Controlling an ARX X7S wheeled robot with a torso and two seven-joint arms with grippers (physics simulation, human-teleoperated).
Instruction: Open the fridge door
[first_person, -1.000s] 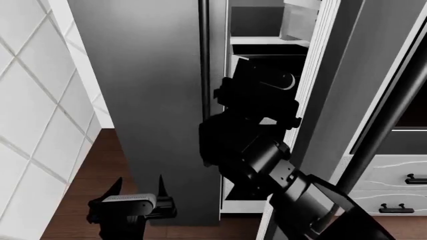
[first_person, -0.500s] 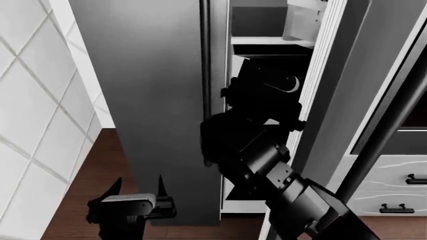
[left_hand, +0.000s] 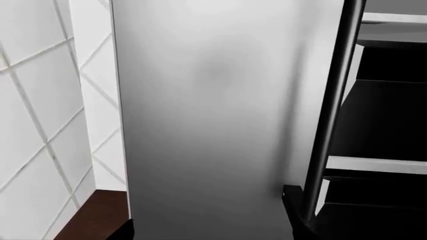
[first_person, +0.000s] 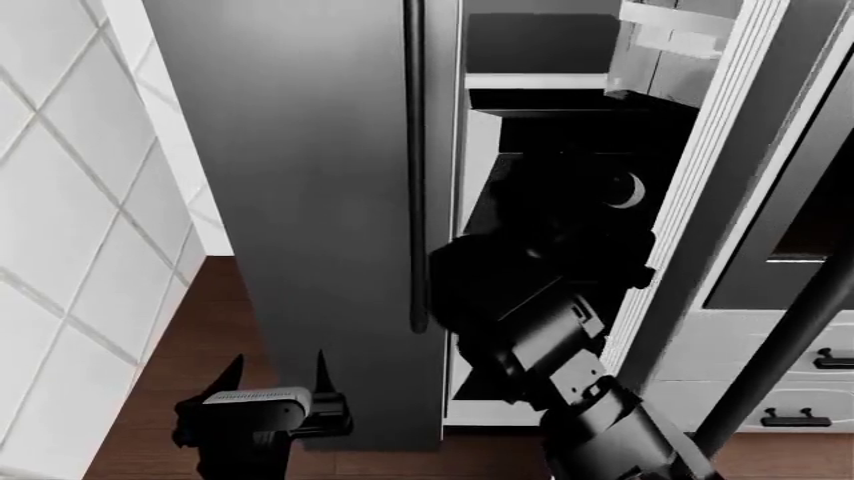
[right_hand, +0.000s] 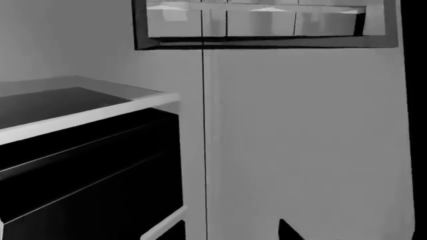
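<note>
On the right side of the head view, the fridge door (first_person: 727, 190) stands swung open at an angle, and its white ribbed inner lining faces the lit fridge interior (first_person: 534, 70). Its black bar handle (first_person: 781, 355) runs down toward the lower right corner. The right arm (first_person: 547, 300) reaches into the gap between this door and the closed twin steel door (first_person: 294, 200). Its gripper is hidden behind the dark wrist body, so I cannot tell if the fingers are open or closed, or if they touch the door. The left gripper (first_person: 274, 385) hangs low in front of the twin door, well apart from the fridge door; its two fingers (first_person: 322, 368) are spread and hold nothing. No brand, label or writing can be read on any surface.
</note>
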